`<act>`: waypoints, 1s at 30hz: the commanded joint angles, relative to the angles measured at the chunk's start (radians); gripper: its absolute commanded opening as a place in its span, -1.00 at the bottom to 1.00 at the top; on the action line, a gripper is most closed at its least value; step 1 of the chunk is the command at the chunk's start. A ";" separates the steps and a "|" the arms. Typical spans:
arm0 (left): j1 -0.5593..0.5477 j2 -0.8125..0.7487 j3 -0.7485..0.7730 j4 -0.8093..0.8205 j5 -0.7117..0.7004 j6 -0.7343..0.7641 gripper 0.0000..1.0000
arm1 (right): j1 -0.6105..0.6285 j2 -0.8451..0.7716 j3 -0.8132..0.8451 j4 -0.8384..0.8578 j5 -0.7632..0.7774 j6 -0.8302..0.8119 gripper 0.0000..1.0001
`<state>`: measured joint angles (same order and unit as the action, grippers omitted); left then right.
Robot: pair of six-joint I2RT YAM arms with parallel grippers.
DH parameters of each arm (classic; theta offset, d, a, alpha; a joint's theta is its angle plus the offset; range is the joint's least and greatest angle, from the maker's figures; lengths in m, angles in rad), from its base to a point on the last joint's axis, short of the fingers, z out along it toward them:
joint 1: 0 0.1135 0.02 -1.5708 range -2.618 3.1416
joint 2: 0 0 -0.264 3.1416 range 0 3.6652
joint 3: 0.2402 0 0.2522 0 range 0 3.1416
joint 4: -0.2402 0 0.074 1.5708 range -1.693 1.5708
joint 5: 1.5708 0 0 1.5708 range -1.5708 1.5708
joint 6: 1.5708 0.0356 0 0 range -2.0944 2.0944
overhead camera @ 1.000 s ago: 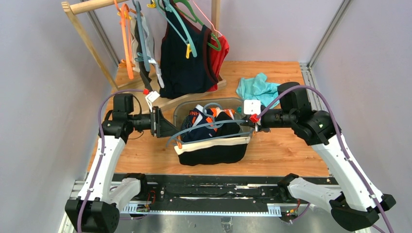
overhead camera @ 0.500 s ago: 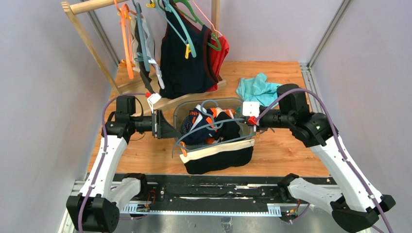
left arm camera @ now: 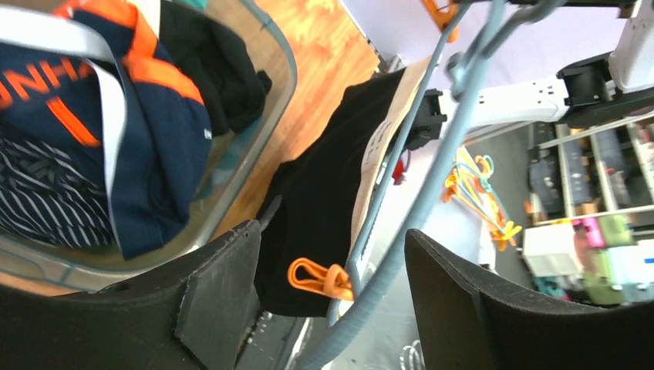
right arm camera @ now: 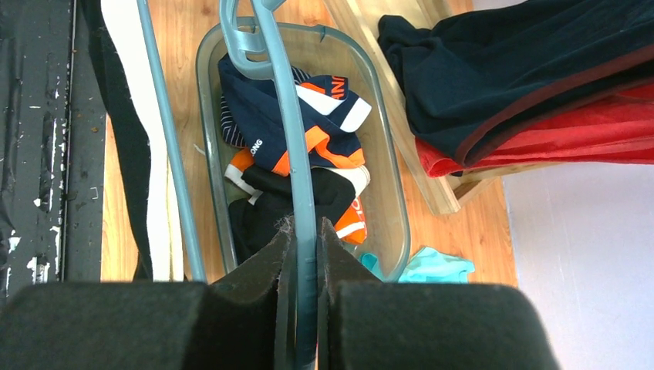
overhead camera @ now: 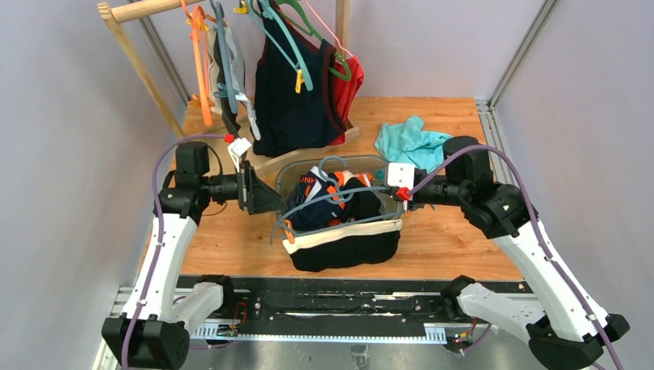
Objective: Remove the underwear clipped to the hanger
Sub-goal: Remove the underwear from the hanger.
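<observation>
The left hand [left arm camera: 332, 239] is moving with fingers apart near the orange plastic clip [left arm camera: 318, 277] pinning the black briefs with a beige waistband [overhead camera: 347, 250], which are dangling near the worktop's [overhead camera: 447, 239] front edge. The right hand [right arm camera: 301, 231] is clamping the grey-blue plastic hanger [right arm camera: 289, 139] (keep it steady); pinching the clip squarely looks wisest.

Teal cloth [overhead camera: 412, 140] on wooden table [overhead camera: 447, 239], navy tank top [overhead camera: 289, 100] on rack [overhead camera: 139, 65].

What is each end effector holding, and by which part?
The right end effector pinches the grey-blue hanger on its sloping upper arm. The left end effector is open, holding nothing.
</observation>
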<state>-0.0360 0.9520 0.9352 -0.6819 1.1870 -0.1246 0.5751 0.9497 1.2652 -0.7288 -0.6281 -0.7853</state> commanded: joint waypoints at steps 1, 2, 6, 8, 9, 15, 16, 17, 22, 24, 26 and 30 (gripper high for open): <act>-0.002 -0.022 0.088 -0.018 -0.015 0.092 0.47 | -0.002 0.004 -0.021 0.028 -0.045 0.017 -0.99; -0.003 -0.026 0.102 -0.018 -0.021 0.097 0.47 | 0.000 0.007 -0.022 0.020 -0.052 0.012 -0.99; -0.023 -0.060 0.140 -0.015 -0.069 0.116 0.49 | 0.006 0.015 -0.024 0.015 -0.050 0.014 -0.99; -0.064 -0.076 0.143 -0.015 -0.098 0.121 0.51 | 0.007 0.020 -0.020 0.030 -0.052 0.031 -0.99; -0.096 -0.080 0.142 -0.014 -0.117 0.124 0.51 | 0.009 0.027 -0.014 0.031 -0.055 0.037 -0.99; -0.222 -0.077 0.129 -0.013 -0.190 0.158 0.51 | 0.017 0.055 0.025 0.041 -0.065 0.081 -0.99; -0.238 -0.079 0.126 -0.013 -0.191 0.166 0.50 | 0.018 0.057 0.027 0.046 -0.063 0.090 -0.99; -0.251 -0.080 0.124 -0.013 -0.195 0.173 0.49 | 0.020 0.059 0.030 0.050 -0.062 0.101 -0.99; -0.296 -0.068 0.116 -0.016 -0.255 0.213 0.41 | 0.021 0.064 0.034 0.063 -0.100 0.138 -0.99; -0.311 -0.059 0.111 -0.017 -0.255 0.225 0.32 | 0.021 0.063 0.033 0.071 -0.109 0.151 -0.99; -0.327 -0.056 0.103 -0.022 -0.250 0.245 0.15 | 0.021 0.061 0.029 0.080 -0.099 0.158 -0.99; -0.348 -0.073 0.089 -0.024 -0.257 0.287 -0.49 | 0.021 0.059 0.014 0.108 -0.089 0.183 -0.99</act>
<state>-0.3626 0.8948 1.0386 -0.6994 0.9432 0.1017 0.5827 1.0183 1.2575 -0.6884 -0.6895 -0.6563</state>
